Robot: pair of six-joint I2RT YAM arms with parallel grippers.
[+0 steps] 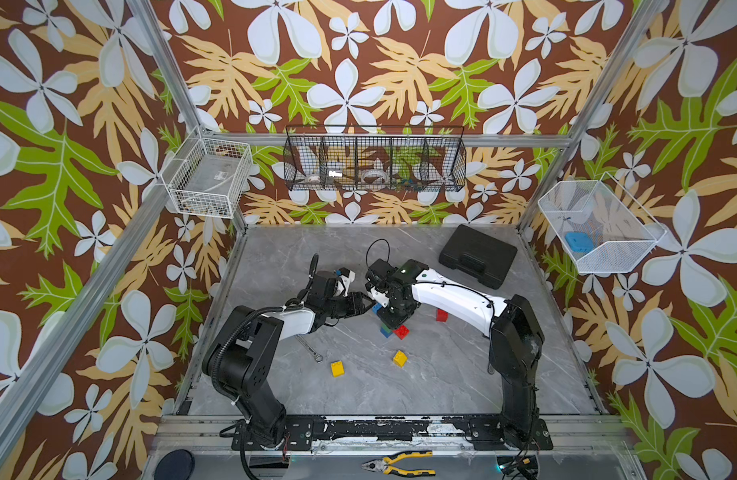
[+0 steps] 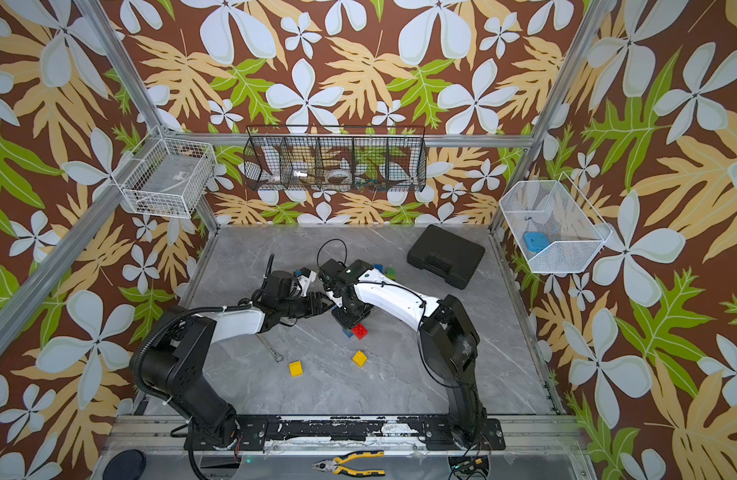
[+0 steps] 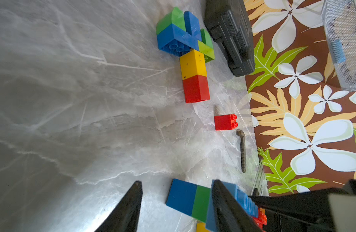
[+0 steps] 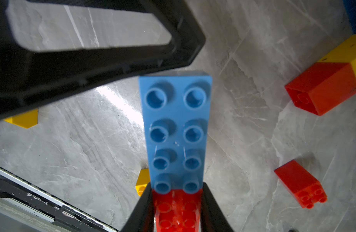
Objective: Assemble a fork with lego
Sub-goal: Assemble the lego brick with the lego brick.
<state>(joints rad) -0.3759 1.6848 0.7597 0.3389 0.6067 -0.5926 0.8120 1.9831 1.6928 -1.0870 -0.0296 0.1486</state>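
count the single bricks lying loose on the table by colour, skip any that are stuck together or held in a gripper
yellow bricks: 2
red brick: 1
total: 3
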